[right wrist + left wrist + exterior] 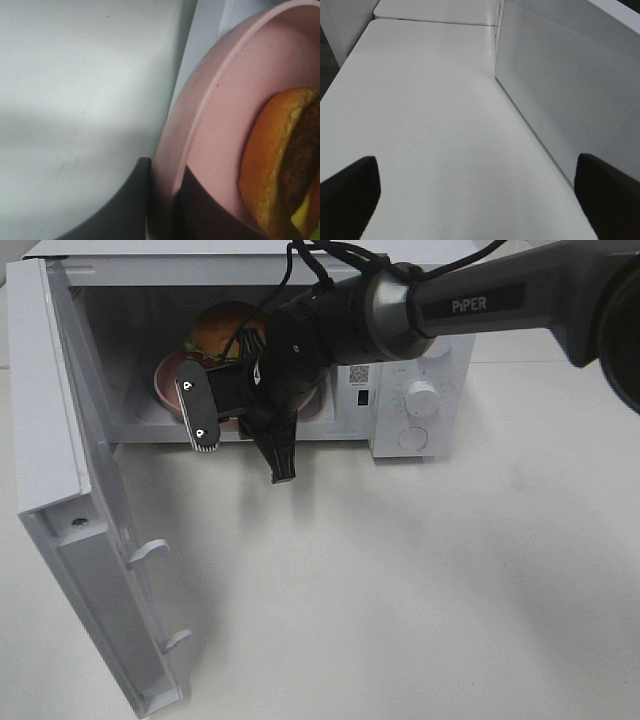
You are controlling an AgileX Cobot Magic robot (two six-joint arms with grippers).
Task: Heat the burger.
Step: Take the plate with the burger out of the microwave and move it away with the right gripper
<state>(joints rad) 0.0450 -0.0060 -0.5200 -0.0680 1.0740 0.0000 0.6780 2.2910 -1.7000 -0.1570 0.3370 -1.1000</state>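
Right gripper (162, 205) pinching plate (220, 125) rim

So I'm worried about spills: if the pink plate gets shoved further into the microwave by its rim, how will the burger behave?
The burger sits loose on the pink plate, nothing pinning it, so a jerky push might slide it. It is tall and layered, so the top bun could shift or tip. The plate's raised rim, pinched by the right gripper, would probably stop it.
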